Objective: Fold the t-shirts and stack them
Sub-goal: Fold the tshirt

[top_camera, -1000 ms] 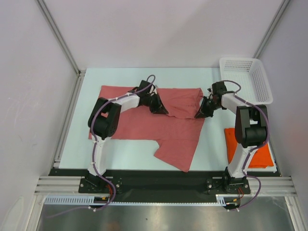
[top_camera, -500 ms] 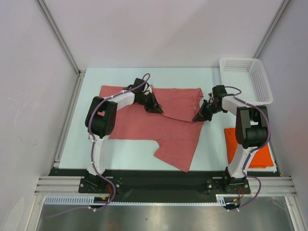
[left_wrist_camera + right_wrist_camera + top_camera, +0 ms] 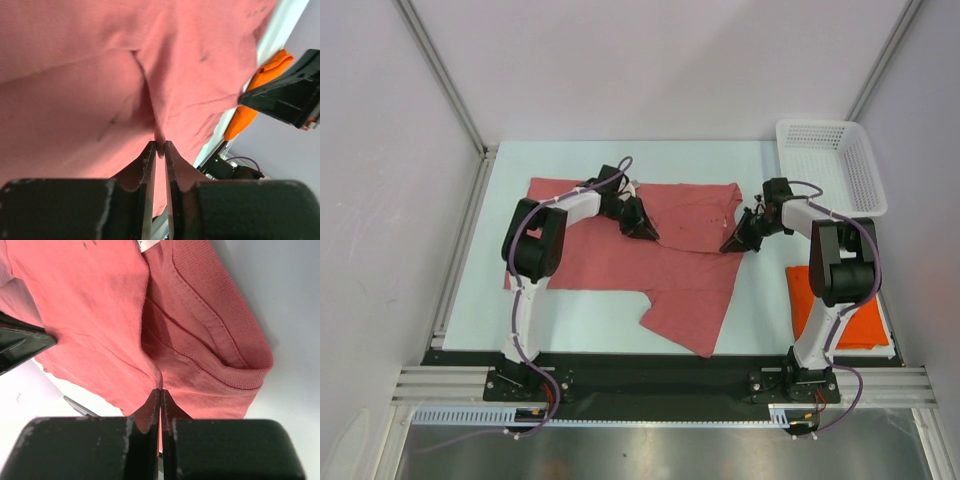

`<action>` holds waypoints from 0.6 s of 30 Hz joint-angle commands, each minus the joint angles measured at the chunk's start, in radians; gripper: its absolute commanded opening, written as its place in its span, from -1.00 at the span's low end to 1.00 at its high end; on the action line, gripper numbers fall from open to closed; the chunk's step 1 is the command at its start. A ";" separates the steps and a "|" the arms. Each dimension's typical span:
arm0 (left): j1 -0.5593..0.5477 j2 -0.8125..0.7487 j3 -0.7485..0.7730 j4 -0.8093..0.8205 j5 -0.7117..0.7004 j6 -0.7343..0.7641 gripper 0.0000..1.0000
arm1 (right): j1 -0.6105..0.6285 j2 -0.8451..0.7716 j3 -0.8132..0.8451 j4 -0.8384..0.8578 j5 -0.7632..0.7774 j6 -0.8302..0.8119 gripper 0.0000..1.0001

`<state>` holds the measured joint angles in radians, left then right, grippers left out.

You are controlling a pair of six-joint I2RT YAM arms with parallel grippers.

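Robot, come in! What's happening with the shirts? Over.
Left gripper and right gripper each pinch a fold of the pink shirt. It lies spread out, not yet folded up. Orange shirt folded, off to the right. Nothing in the way.

matt pink-red cloth shirt (image 3: 620,265)

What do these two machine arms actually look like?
The left arm and right arm are white tubes linked by chunky black joints. A thin purple cable loops along each. The left pincer and right pincer are black, each with two fingers tapering to narrow tips.
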<state>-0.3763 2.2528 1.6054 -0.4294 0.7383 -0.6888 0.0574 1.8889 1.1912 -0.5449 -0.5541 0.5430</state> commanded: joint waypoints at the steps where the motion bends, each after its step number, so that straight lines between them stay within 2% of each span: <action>1: -0.001 0.017 0.044 -0.017 0.027 0.034 -0.64 | 0.002 -0.005 0.008 -0.003 0.014 0.005 -0.99; 4: 0.001 0.016 0.045 -0.049 0.003 0.070 -0.49 | 0.012 -0.011 0.002 -0.033 0.034 -0.005 -0.89; 6: 0.004 -0.007 0.050 -0.103 -0.046 0.109 -0.33 | 0.015 -0.030 -0.013 -0.052 0.052 -0.021 -0.76; 10: 0.022 -0.061 0.085 -0.216 -0.146 0.272 -0.17 | 0.016 -0.060 -0.024 -0.081 0.124 -0.075 -0.64; 14: 0.066 -0.122 0.111 -0.310 -0.246 0.392 -0.12 | 0.019 -0.053 0.114 -0.130 0.201 -0.143 -0.25; 18: 0.149 -0.170 0.117 -0.309 -0.327 0.457 -0.03 | 0.010 0.039 0.273 -0.080 0.246 -0.155 -0.04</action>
<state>-0.3016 2.1780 1.6726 -0.6994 0.5209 -0.3511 0.0742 1.8893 1.3174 -0.6777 -0.3763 0.4324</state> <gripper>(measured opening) 0.477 0.456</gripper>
